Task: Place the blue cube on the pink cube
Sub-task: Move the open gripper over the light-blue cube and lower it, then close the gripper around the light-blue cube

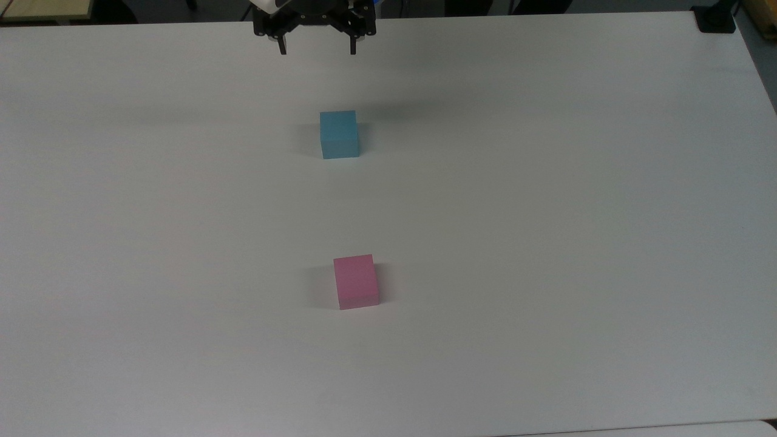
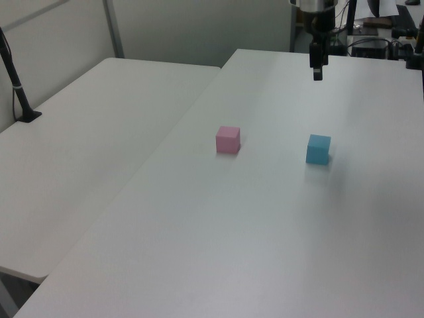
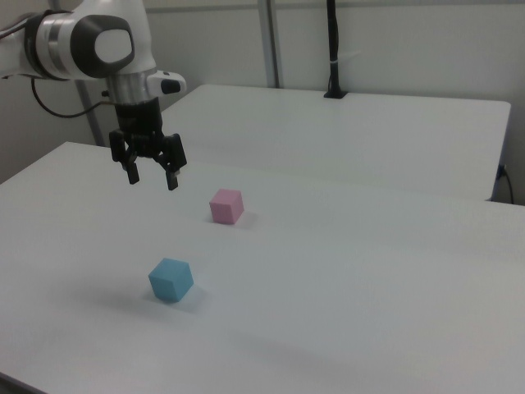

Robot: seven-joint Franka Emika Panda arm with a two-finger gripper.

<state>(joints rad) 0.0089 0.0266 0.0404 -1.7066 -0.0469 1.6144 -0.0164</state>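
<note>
Gripper: fingers spread wide apart, empty, pointing down; hangs in the air above the tabletop, near the far edge in the top view; also seen at and.
Blue cube: sits flat on the tabletop, untouched; below the gripper in the top view, slightly toward the top view's right; also at.
Pink cube: sits flat on the tabletop, well apart from the blue cube, nearer the top view's bottom edge; also at.
Tabletop: white, plain.
Second table: white, butts against the tabletop on the left view's left.
</note>
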